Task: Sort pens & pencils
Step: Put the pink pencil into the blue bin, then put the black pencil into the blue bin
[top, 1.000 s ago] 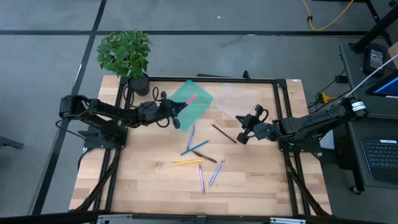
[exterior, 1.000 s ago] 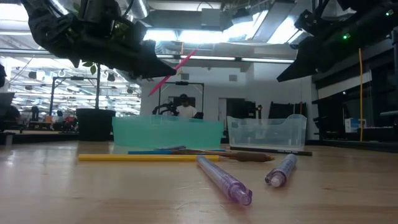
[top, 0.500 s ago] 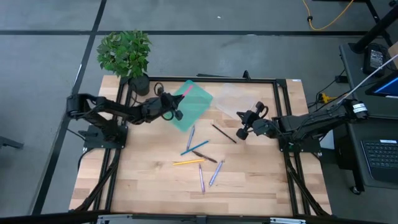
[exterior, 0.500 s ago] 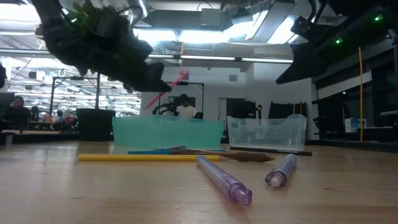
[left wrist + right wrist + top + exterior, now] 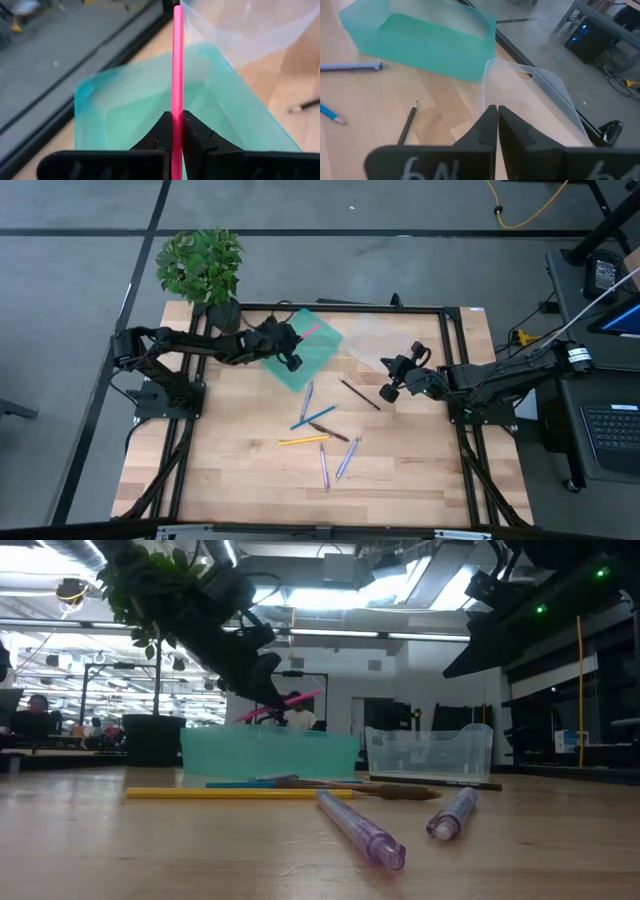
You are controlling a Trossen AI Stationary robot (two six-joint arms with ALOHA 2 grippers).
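My left gripper (image 5: pixel 293 352) hangs over the teal tray (image 5: pixel 312 355), shut on a pink pen (image 5: pixel 308 332); the low view shows the pen (image 5: pixel 292 705) just above the tray's rim (image 5: pixel 268 738). Several pens and pencils lie flat on the table's middle: a yellow one (image 5: pixel 303 440), a blue one (image 5: pixel 313 418), lavender ones (image 5: pixel 323 467) and a black pencil (image 5: pixel 360 395). My right gripper (image 5: pixel 388 392) hovers shut with nothing in it, near the clear tray (image 5: pixel 385 340) and the black pencil. My left gripper pinches the pink pen (image 5: pixel 176 107) between its two fingers (image 5: pixel 162 131). The pen runs along the fingers and sticks out far past their tips. The fingers come slanting down from the table's left. The pen is lifted clear, nearly level, over the teal tray (image 5: pixel 120 105).
A potted plant (image 5: pixel 203 270) stands at the table's far left corner. The clear tray (image 5: pixel 532 95) sits beside the teal tray (image 5: pixel 420 42) at the far side. The table's near part is bare wood (image 5: pixel 250 490). A person shows in the room behind (image 5: pixel 298 712).
My left gripper has moved toward the table's far right, farther over the teal tray, and has tipped down from pointing nearly level. The pink pen, which stood steeply before, now lies nearly level and lower, close above the tray. It stays held.
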